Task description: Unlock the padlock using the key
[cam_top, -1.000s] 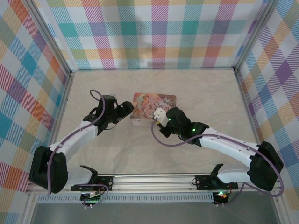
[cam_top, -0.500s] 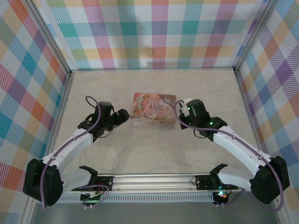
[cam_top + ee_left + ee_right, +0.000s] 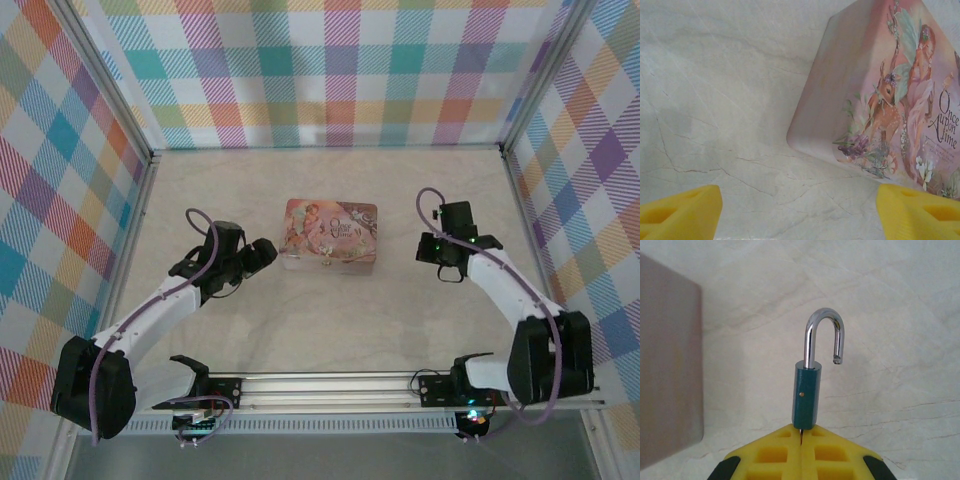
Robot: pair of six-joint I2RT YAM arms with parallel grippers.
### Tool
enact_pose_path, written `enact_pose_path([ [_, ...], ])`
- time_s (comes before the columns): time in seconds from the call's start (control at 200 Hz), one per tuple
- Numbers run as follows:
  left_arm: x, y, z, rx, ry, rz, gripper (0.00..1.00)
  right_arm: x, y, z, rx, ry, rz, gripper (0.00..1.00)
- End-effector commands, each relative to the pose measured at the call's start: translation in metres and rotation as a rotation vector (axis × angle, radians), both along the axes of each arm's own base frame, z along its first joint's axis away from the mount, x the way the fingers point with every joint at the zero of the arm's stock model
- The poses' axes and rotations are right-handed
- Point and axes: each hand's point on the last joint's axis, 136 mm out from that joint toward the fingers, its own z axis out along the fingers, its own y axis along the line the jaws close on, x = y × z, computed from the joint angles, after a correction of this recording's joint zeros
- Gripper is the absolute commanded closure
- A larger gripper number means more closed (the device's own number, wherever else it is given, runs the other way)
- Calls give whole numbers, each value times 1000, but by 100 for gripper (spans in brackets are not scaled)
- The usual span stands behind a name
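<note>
Padlock (image 3: pixel 806 395), shackle open, sits with base hidden between right jaws.

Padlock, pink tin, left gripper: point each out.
padlock (image 3: pixel 806 397), right wrist view, teal body.
pink tin (image 3: pixel 330 230), top view, lid.
left gripper (image 3: pixel 798 207), left wrist view, midway between open fingertips.

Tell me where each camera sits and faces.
Top external: above and behind the bases, looking down at the pink illustrated rectangular tin on the beige table; left arm and right arm show.
Left wrist: low, facing the tin's corner; left gripper, yellow fingers spread.
Right wrist: looks past the right gripper, shut on the small teal metal padlock, shackle open.
Top and left wrist share the tin.
</note>
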Motion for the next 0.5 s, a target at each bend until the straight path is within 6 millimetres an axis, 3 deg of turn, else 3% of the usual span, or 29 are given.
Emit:
enact_pose_path([
  [0.0,0,3,-1,7,-7,9,20,14,5,-4,104,5,-44,100],
  [0.305,2,0,-2,-6,-21,2,19,23,-1,-41,143,104,-99,100],
  [0.495,2,0,-5,-6,-15,2,19,23,-3,-47,142,120,-113,86],
])
